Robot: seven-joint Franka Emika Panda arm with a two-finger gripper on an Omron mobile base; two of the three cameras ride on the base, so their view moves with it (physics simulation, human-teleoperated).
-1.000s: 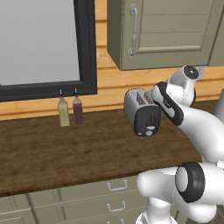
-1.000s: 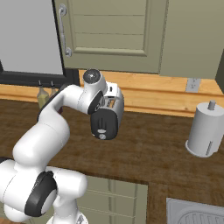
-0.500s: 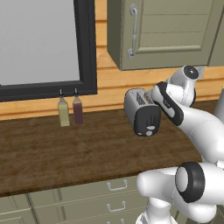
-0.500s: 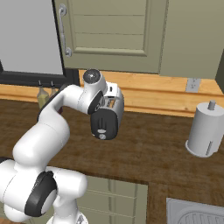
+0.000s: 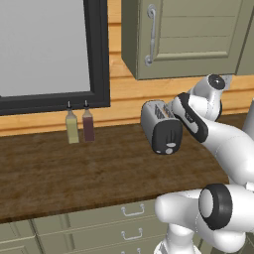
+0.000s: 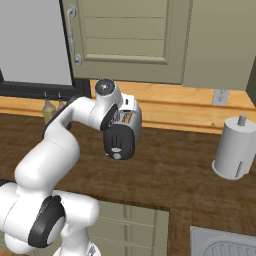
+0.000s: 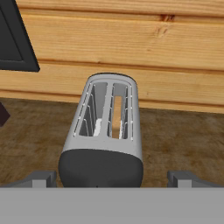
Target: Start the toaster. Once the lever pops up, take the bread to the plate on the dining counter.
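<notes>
A simulated kitchen with a white robot arm reaching over a dark wood surface point(image 5: 74, 168) toward a small silver-grey toaster point(image 5: 159, 125) near the middle of both base views. The task looks to be at its very start. A slice of bread point(image 7: 116, 116) sits upright in the right-hand slot, at the centre of the hand view, showing as a narrow tan strip between the wire guides. It has not been taken out, and the plate and dining counter still lie ahead. Whether the lever has been pressed cannot be told; a pale spot on the black end panel in the left base view may be a knob or the lever.

The claw point(image 7: 112, 178) stands fully apart and holds nothing. In the hand view its two grey fingertips point(image 7: 41, 178) rise at the lower left and lower right, close to the left side and well clear of the right side of the toaster's black end panel point(image 7: 100, 168), which sits between them at the bottom centre. The toaster runs away from the claw toward the wooden wall
</notes>
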